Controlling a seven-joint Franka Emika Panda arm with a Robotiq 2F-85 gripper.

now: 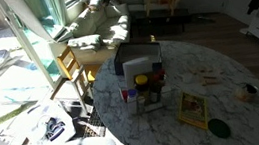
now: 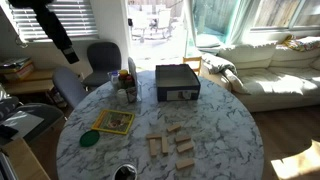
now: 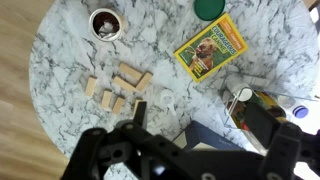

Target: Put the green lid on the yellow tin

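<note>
The green lid (image 3: 210,8) is a dark green disc lying flat on the marble table at the top edge of the wrist view. It also shows in both exterior views (image 1: 218,127) (image 2: 88,139), close to the table rim. The yellow tin (image 3: 105,23) is small, round and open, and stands apart from the lid; it shows in both exterior views (image 1: 248,91) (image 2: 124,173). My gripper (image 3: 200,112) is high above the table, far from both, and looks open and empty. In an exterior view my arm (image 2: 52,28) hangs at the upper left.
A yellow-green rectangular book (image 3: 210,48) lies beside the lid. Several wooden blocks (image 3: 118,85) are scattered near the tin. A dark box sits near the table's edge, beside some bottles. Chairs (image 2: 100,58) and a sofa (image 2: 270,70) stand around the round table (image 2: 215,130).
</note>
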